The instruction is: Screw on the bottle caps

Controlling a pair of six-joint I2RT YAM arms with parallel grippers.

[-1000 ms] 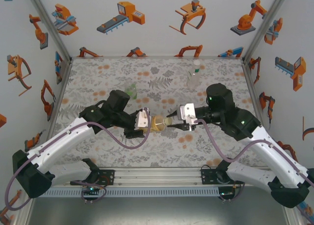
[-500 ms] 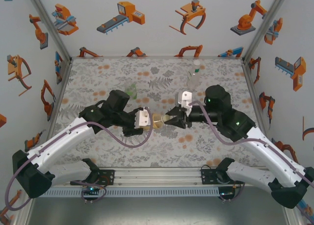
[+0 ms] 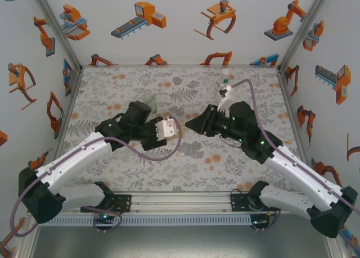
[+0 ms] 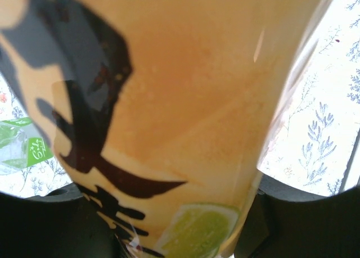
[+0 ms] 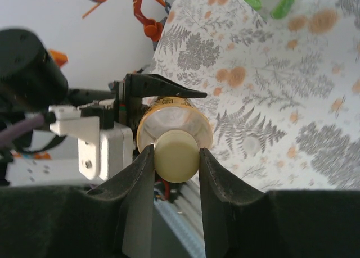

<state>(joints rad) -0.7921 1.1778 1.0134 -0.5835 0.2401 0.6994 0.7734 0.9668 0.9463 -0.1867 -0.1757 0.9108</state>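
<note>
My left gripper (image 3: 175,135) is shut on the yellow-labelled amber bottle (image 4: 185,129), held on its side with the mouth toward the right arm. Only an amber sliver of that bottle (image 3: 178,136) shows from above. My right gripper (image 5: 176,157) is shut on a pale yellow cap (image 5: 176,155), which sits against the bottle's mouth (image 5: 174,126); from above this gripper (image 3: 189,126) meets the left one mid-table. The short green-tinted bottle (image 3: 151,103) stands behind the left arm. The slim clear bottle (image 3: 225,78) stands at the back right, partly behind the right arm's cable.
White walls with orange robot pictures close in the floral table (image 3: 112,89) on three sides. The right arm's purple cable (image 3: 247,89) loops over the back right. The green bottle (image 4: 22,148) lies close to the left wrist's left side.
The right wrist has rolled round with the cap in its fingers, swinging its cable up over the arm. Both grippers and the bottle have shifted slightly toward the back.
</note>
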